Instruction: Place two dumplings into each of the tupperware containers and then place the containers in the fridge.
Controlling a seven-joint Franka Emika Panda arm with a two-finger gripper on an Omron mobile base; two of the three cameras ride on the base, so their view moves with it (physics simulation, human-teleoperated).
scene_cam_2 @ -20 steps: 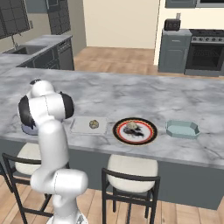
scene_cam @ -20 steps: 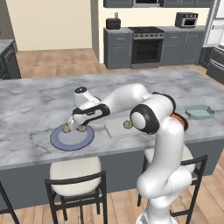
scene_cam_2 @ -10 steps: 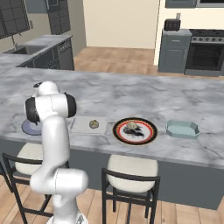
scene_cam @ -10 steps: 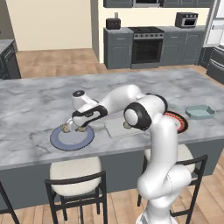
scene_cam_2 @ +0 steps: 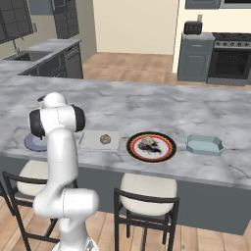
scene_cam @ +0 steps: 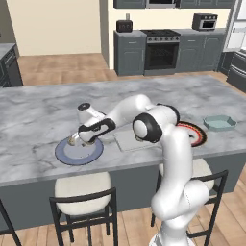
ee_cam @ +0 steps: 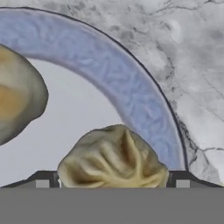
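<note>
Grey marble island [scene_cam: 43, 110], wood floor [scene_cam: 57, 62], apparently cream walls [scene_cam: 53, 24].

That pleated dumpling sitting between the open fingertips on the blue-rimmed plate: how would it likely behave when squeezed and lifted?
The dumpling looks soft: its pleated, folded skin would probably dent under the gripper, whose jaws are open on either side of it. It is small, so likely light. Its rounded body on the smooth blue-rimmed plate could slide or roll if nudged off-centre.
</note>
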